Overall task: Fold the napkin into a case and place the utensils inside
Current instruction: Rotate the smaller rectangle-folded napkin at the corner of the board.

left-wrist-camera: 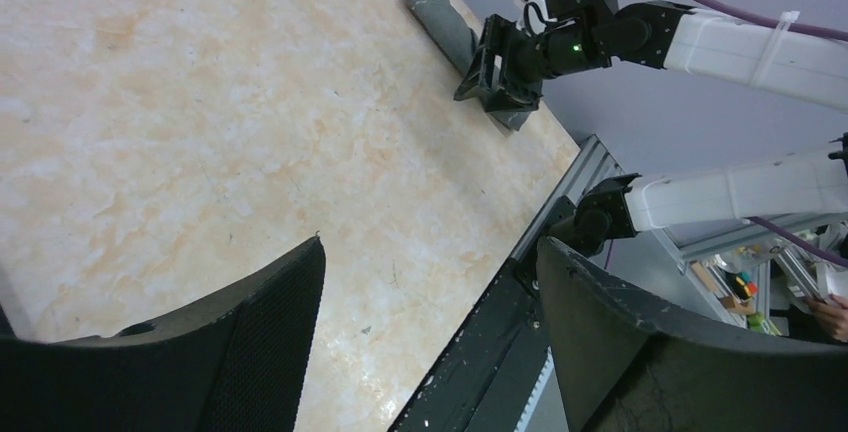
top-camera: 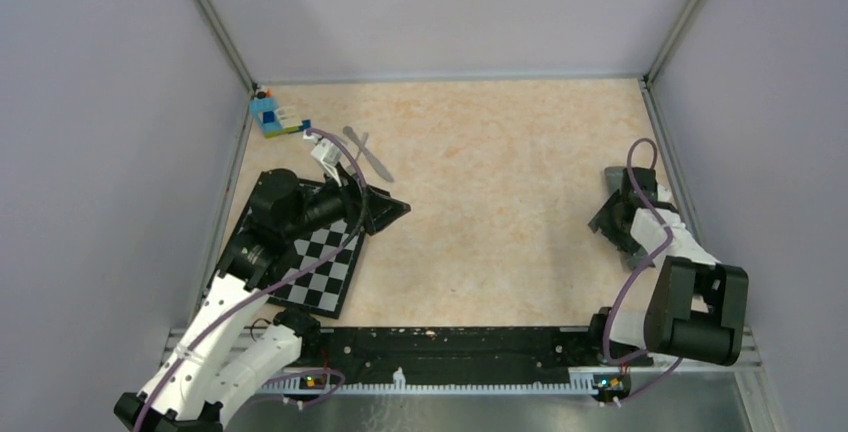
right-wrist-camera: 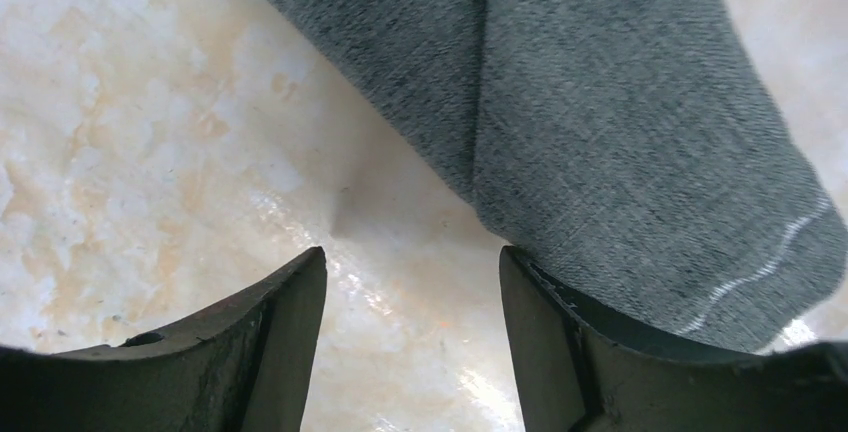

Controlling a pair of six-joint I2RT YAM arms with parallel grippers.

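The left hand [left-wrist-camera: 432, 247] and right hand [right-wrist-camera: 410, 262] were seen spread, empty. The napkin [right-wrist-camera: 600, 102], apparently folded loosely, could be dragged off the tabletop [left-wrist-camera: 150, 102] edge if snagged.

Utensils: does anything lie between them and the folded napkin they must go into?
Nothing visible. The utensils lie far left, the napkin at the right edge by the right gripper; only bare table between.

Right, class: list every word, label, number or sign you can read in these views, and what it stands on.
No text can be read.
The white marks on the black rail are too small to tell.
The napkin, checkered mat and brick block show no lettering.
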